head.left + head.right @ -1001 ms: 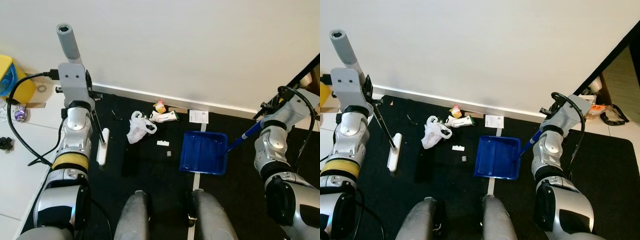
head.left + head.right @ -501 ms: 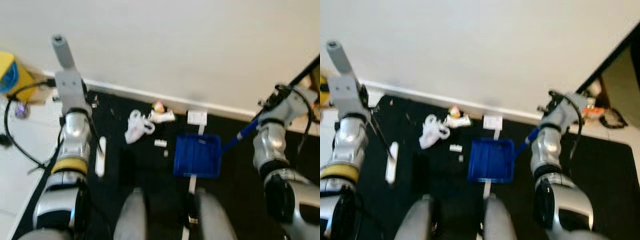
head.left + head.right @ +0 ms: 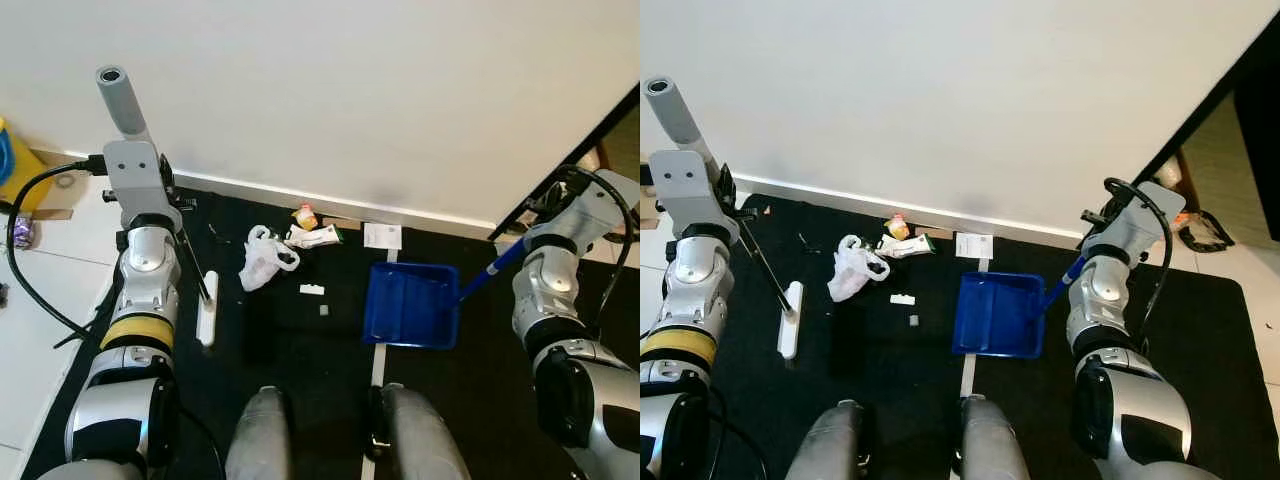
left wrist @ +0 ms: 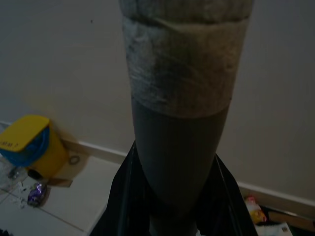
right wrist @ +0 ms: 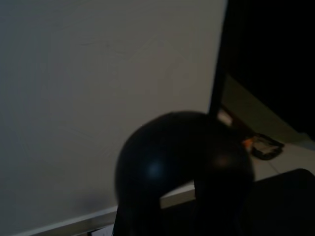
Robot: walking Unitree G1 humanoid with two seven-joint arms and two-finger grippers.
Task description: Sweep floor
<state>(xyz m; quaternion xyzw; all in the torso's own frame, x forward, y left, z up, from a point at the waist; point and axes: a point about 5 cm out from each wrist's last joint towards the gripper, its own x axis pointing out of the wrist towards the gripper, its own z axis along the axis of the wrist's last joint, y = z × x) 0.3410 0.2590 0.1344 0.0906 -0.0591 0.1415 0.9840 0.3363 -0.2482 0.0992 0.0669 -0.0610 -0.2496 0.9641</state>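
Observation:
My left gripper (image 3: 168,195) is shut on the grey broom handle (image 4: 179,147), raised near the wall on the left. The broom's white head (image 3: 207,308) rests on the black mat (image 3: 300,350). At the right, my right gripper (image 3: 532,222) is shut on the blue dustpan handle (image 3: 490,272). The blue dustpan (image 3: 410,305) lies flat on the mat. Litter lies between the two: a white plastic bag (image 3: 262,258), a wrapper (image 3: 315,237), a small yellow and red item (image 3: 305,215), a paper card (image 3: 380,235) and two small white scraps (image 3: 312,290).
A white wall with a baseboard (image 3: 270,190) runs close behind the litter. A yellow bin (image 4: 29,150) and small debris sit on white tiles at the far left. A black cable (image 3: 30,260) hangs by my left arm. My legs (image 3: 330,440) stand at the mat's near edge.
The view swung and blurred, then settled. Against the litter, the broom head and the dustpan both sit a little further right than a second ago. Both grips are unchanged.

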